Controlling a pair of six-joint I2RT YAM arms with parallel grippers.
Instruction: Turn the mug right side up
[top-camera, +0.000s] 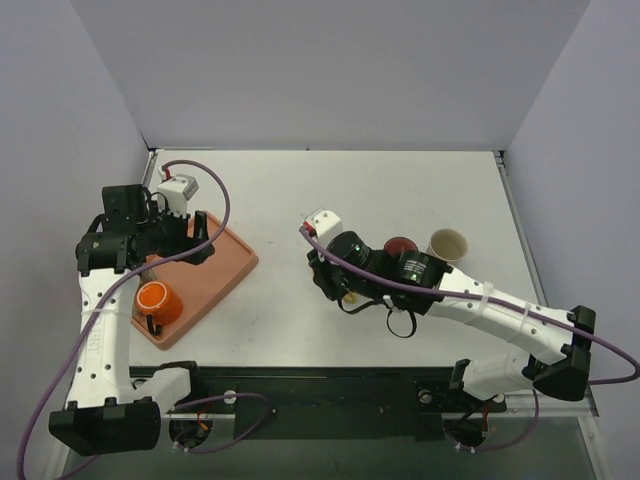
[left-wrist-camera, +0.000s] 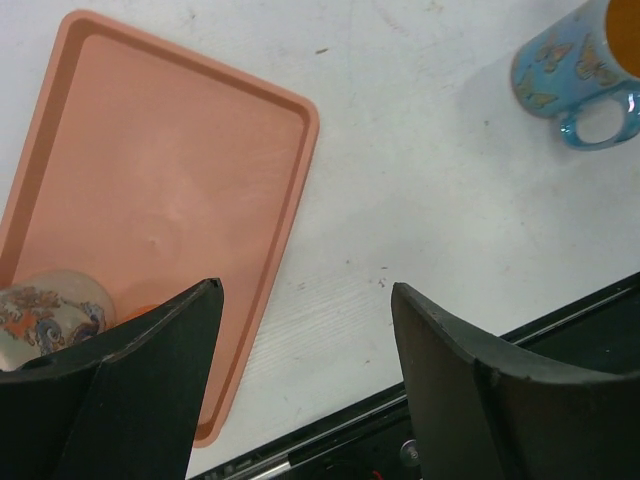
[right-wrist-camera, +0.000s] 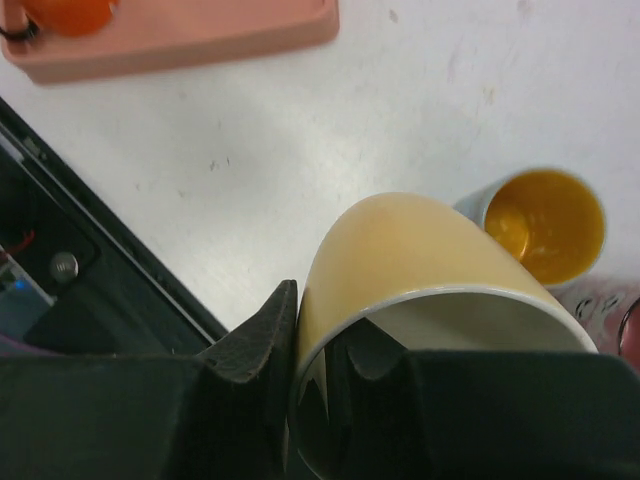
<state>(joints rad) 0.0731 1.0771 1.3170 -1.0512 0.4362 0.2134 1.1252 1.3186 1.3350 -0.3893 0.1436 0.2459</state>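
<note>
My right gripper (right-wrist-camera: 325, 315) is shut on the wall of a pale yellow mug (right-wrist-camera: 420, 260), with one finger outside and one inside the rim. The mug is tilted, its open mouth facing the wrist camera and its bottom pointing away towards the table. In the top view the right gripper (top-camera: 335, 283) is at the table's middle and hides most of the mug. My left gripper (left-wrist-camera: 305, 300) is open and empty above the right edge of the salmon tray (left-wrist-camera: 150, 180). In the top view the left gripper (top-camera: 200, 243) is over the tray (top-camera: 228, 268).
A blue butterfly mug with an orange inside (right-wrist-camera: 545, 225) stands upright just beyond the held mug and also shows in the left wrist view (left-wrist-camera: 570, 75). An orange mug (top-camera: 158, 303) and a floral mug (left-wrist-camera: 50, 310) are on the tray. A dark red mug (top-camera: 400, 245) and a cream mug (top-camera: 448, 243) stand right of centre.
</note>
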